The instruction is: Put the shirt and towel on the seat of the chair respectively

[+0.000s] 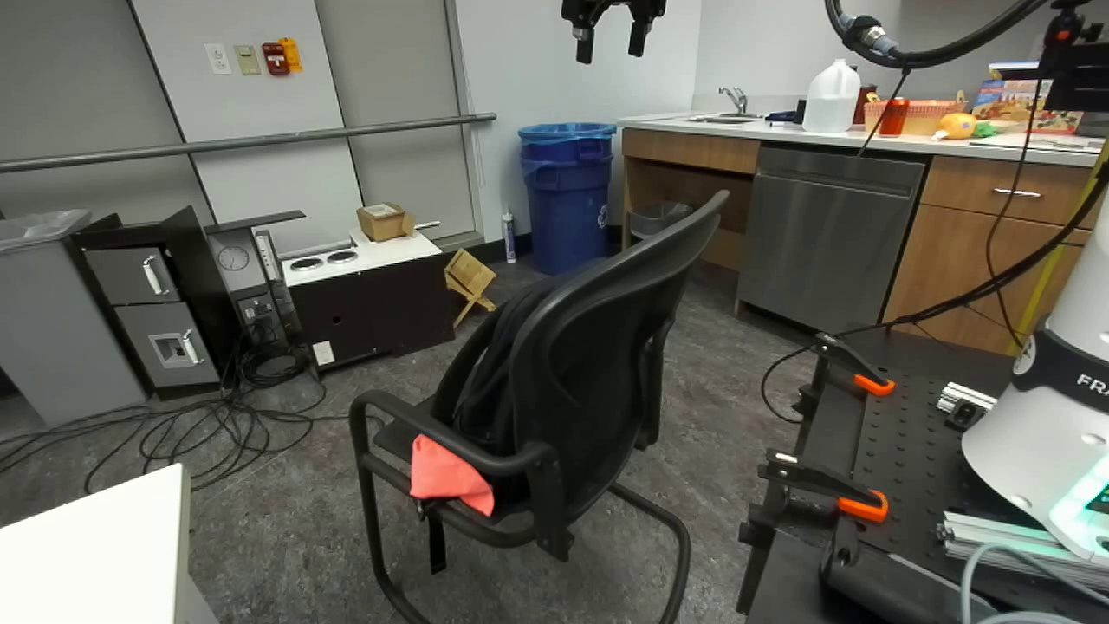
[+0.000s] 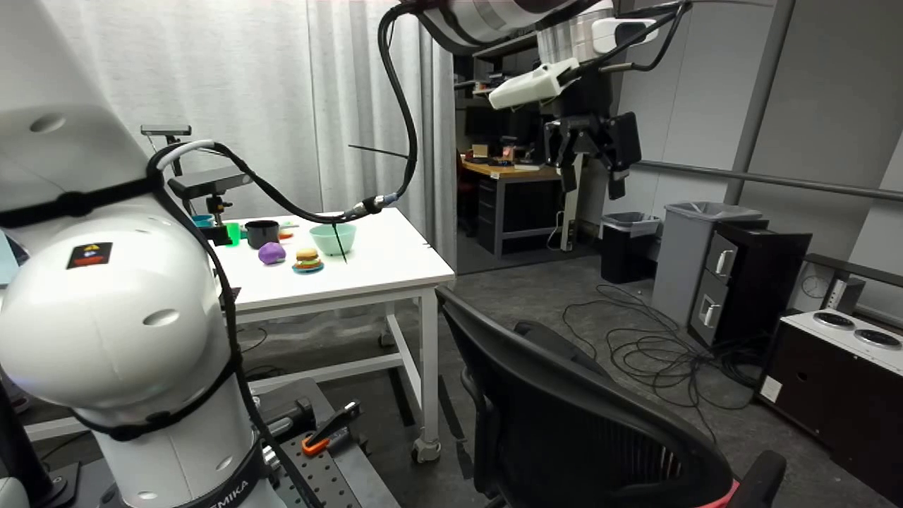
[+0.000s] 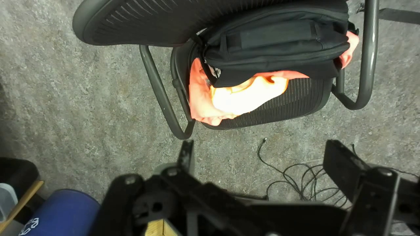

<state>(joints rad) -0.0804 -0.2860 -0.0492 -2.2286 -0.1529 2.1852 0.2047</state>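
My gripper [image 1: 612, 48] is open and empty, high above the floor; it also shows in an exterior view [image 2: 592, 182] and in the wrist view [image 3: 259, 146]. The black mesh chair [image 1: 598, 347] stands below it, also seen in an exterior view [image 2: 564, 395]. In the wrist view a coral cloth [image 3: 199, 96] lies on the chair's seat [image 3: 305, 95], partly under a black bag [image 3: 279, 39]. A bright, washed-out yellowish cloth [image 3: 251, 96] lies on it. A coral corner [image 1: 446, 475] hangs over the chair's side. I cannot tell which cloth is shirt or towel.
The chair's armrests [image 3: 369, 49] flank the seat, and its tall back rises beside the bag. A white table [image 2: 395, 268] with toy food and bowls stands near the robot base. Loose black cables [image 2: 656, 360] lie on the floor. A blue bin [image 1: 567, 208] stands by the counter.
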